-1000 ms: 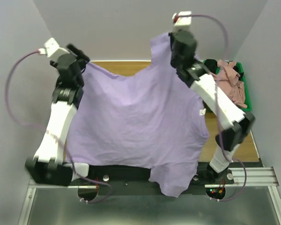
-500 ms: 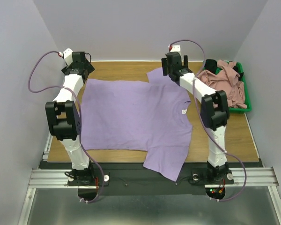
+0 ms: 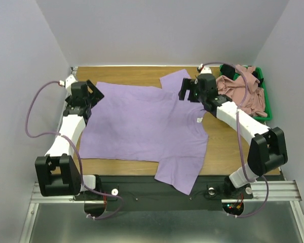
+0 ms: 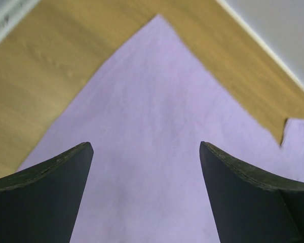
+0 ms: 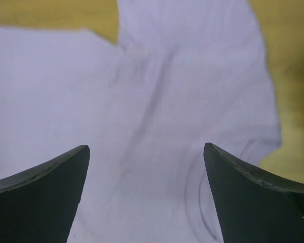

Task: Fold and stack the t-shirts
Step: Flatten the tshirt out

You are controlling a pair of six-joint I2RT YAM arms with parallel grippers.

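Note:
The lavender t-shirt (image 3: 144,126) lies spread flat on the wooden table (image 3: 131,73), one sleeve hanging over the near edge, a small white label (image 3: 198,120) at its neck on the right. My left gripper (image 3: 92,93) hovers open above the shirt's far left corner (image 4: 157,61), nothing between its fingers (image 4: 50,182). Over the far right shoulder and sleeve (image 5: 192,66) my right gripper (image 3: 188,91) is open too, empty. A pink t-shirt (image 3: 243,88) lies crumpled in the green bin (image 3: 263,96).
The green bin stands at the table's far right corner, close to the right arm. Grey walls enclose the table on the left, back and right. Bare wood shows along the far edge and right of the shirt (image 3: 233,152).
The right gripper let go of the lavender shirt, which dropped from hanging in the air to lying flat. The arms then lowered and drew back slightly toward me.

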